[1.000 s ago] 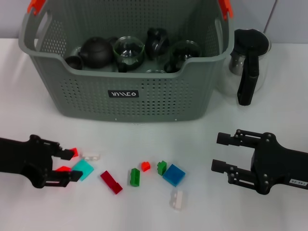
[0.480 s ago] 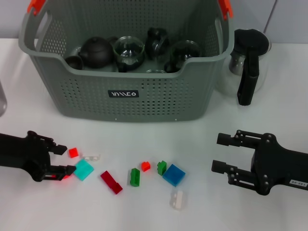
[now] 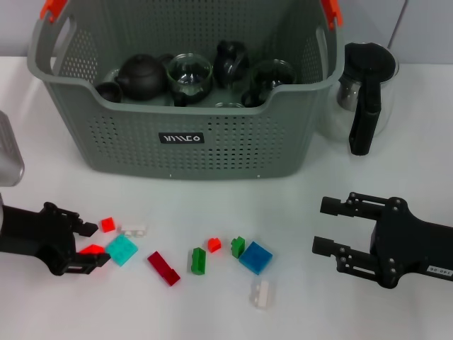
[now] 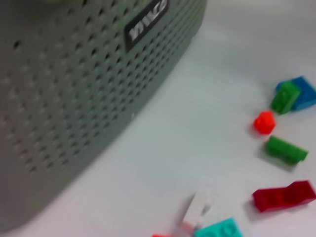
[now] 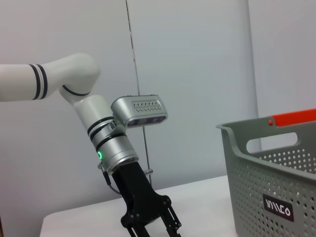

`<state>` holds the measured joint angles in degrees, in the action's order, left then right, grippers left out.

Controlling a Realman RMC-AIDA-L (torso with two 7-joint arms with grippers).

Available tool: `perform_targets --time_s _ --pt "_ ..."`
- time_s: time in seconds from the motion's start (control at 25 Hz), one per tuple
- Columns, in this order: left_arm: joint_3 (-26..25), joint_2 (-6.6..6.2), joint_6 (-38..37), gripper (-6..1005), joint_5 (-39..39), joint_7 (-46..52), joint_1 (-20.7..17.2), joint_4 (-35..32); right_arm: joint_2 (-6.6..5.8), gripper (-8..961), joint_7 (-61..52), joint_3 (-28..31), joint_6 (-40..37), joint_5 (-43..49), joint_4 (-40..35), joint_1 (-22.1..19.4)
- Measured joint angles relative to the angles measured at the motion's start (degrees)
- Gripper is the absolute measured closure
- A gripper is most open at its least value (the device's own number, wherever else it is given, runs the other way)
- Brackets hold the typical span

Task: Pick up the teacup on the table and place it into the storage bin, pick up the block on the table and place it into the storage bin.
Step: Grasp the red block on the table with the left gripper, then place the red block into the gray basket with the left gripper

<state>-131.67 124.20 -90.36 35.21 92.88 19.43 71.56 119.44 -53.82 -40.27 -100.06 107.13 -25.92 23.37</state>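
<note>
The grey storage bin (image 3: 233, 145) stands at the back and holds a dark teapot (image 3: 141, 74), a small dark teacup (image 3: 107, 91) and glass cups. No teacup shows on the table. Several blocks lie in front of the bin: a small red one (image 3: 107, 224), teal (image 3: 122, 249), dark red (image 3: 163, 268), green (image 3: 199, 261), blue (image 3: 255, 257) and white (image 3: 261, 292). My left gripper (image 3: 94, 244) is low at the left, open, just left of the teal block. A red block (image 3: 92, 249) lies between its fingers, against the nearer one. My right gripper (image 3: 328, 225) rests open at the right.
A glass jug (image 3: 368, 85) with a black handle stands right of the bin. A clear block (image 3: 132, 230) lies beside the small red one. The left wrist view shows the bin wall (image 4: 74, 74) and the blocks, among them the dark red one (image 4: 284, 196).
My left gripper has moved down, just left of the teal block. A small red block that was at its far finger now lies on the table. The right arm has not moved.
</note>
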Motion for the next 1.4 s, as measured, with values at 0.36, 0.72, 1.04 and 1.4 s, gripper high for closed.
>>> perform_targets --time_s 0.36,0.72,1.04,1.4 --pt "0.01 0.13 1.76 466 -1.25 0.13 -0.11 -1.40 0.00 325 -0.08 -0.16 0.29 0.01 0.00 0.00" --pt "-0.64 -0.05 2.29 492 -1.35 2.76 0.08 -1.88 0.00 326 -0.18 -0.16 0.31 0.00 0.00 0.00" --pt "-0.62 -0.17 1.74 664 -2.58 3.95 1.40 -3.23 0.00 326 -0.22 -0.31 0.31 0.00 0.00 0.00" --pt "-5.84 -0.39 -5.29 816 0.66 3.89 2.59 -0.19 0.00 325 -0.25 -0.06 -0.03 0.00 -0.09 0.00"
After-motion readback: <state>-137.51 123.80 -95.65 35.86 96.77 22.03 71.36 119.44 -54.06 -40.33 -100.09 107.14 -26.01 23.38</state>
